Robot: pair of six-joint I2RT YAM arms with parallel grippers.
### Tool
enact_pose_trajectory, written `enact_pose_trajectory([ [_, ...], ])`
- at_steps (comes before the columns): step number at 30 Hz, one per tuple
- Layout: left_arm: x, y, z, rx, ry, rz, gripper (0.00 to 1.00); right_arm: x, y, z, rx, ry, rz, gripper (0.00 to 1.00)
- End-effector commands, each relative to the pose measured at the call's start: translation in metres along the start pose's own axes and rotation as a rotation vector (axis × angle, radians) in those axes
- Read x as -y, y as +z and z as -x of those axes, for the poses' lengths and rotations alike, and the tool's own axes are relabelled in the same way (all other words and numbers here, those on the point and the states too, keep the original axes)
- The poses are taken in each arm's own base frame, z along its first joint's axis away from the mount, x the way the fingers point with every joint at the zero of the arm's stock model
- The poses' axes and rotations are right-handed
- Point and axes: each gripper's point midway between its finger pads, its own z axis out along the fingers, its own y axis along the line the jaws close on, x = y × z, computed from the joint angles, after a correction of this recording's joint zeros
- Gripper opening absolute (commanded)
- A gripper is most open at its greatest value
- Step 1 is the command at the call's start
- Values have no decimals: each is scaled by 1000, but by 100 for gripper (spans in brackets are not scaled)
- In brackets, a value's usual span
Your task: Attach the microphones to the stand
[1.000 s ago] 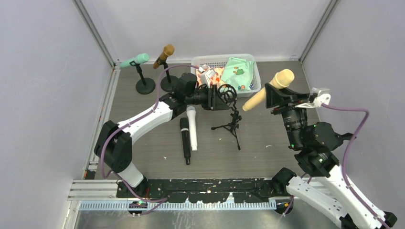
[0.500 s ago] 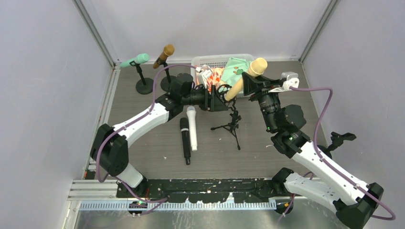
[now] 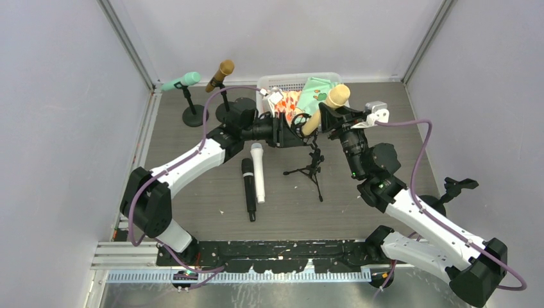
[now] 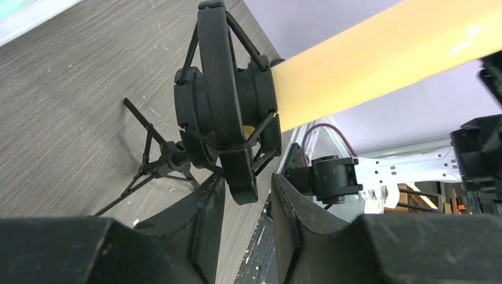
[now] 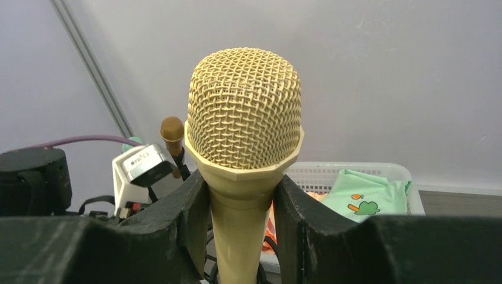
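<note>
My right gripper (image 5: 241,195) is shut on the pale yellow microphone (image 5: 244,112) just below its mesh head. The microphone (image 3: 321,112) slants down and left, and its tail end enters the black shock-mount clip (image 4: 228,112) of the small tripod stand (image 3: 312,168). The left gripper (image 4: 247,183) is narrowly open around the clip's lower tab, with a gap at the right finger. The mint green microphone (image 3: 181,81) and the brown-gold one (image 3: 220,74) sit on round-base stands at the back left. A white microphone (image 3: 258,172) and a black one (image 3: 248,189) lie on the table.
A white basket (image 3: 289,78) with a green packet (image 3: 321,96) and other items stands at the back, right behind both grippers. The tripod's legs (image 4: 160,165) spread over the table below the clip. Grey walls close in both sides.
The right arm has swung left, bringing the yellow microphone from the right side to the clip. The left gripper opened and then narrowed around the clip's tab.
</note>
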Motion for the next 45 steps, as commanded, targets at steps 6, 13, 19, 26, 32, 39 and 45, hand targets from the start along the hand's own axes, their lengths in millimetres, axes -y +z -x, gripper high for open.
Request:
enact_pose_trajectory([
  [6, 19, -3, 15, 37, 21, -81, 32, -13, -12, -17, 26, -19, 117, 1],
  [13, 19, -3, 18, 40, 20, -82, 28, -21, -30, -63, -137, -36, 200, 4],
  [19, 19, -1, 18, 36, 16, -84, 27, -11, -40, -94, -250, -45, 167, 25],
  [26, 14, 2, 18, 29, 1, -82, 27, -2, -49, -88, -268, -24, 121, 62],
  [32, 10, 2, 17, 29, -14, -79, 28, -3, -60, -72, -302, -18, 133, 79],
  [39, 6, -7, 21, 42, 2, -63, 36, -3, -84, -77, -433, -30, 158, 79],
  [45, 11, -24, 28, 63, 41, -48, 47, 0, -98, -113, -605, -87, 177, 77],
])
